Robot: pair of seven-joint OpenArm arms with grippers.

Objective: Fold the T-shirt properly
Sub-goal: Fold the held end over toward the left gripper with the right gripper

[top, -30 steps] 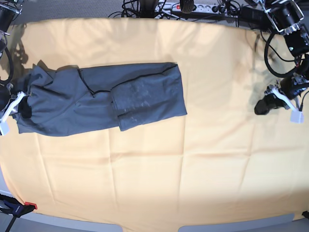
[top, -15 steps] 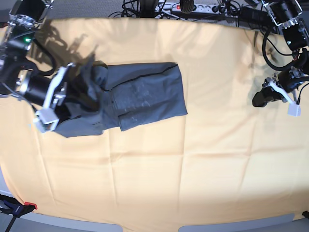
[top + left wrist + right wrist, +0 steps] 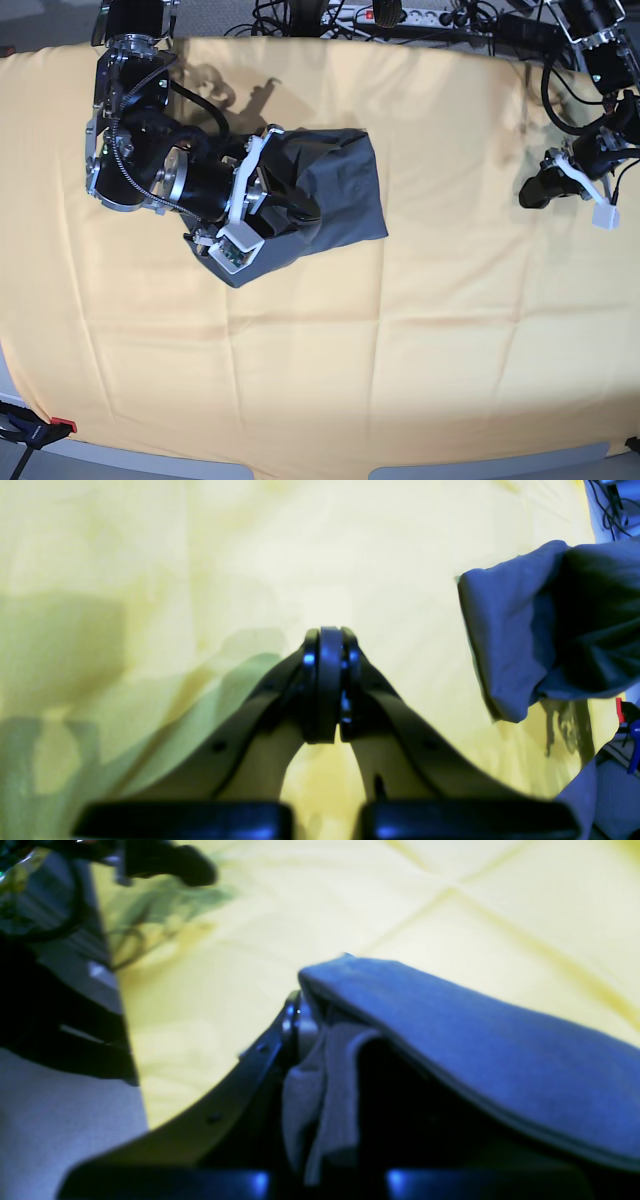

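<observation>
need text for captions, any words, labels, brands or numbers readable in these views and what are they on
None can be read.
T-shirt: plain dark grey, no print or label showing.
Yellow tablecloth: no markings.
Power strip at the table's far edge: too small to read.
Right gripper and left gripper: no readable marks.

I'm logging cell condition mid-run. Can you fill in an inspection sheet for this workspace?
Surface: yellow tablecloth, creased, covering the table.
Job's things: T-shirt, partly folded, one end lifted.
Clutter: nothing seen.
Grippers: right gripper shut on the T-shirt, carrying it across the fold; left gripper shut, empty, over bare cloth.
Cables: black cables and a power strip behind the far edge.
Surroundings: grey floor.
</observation>
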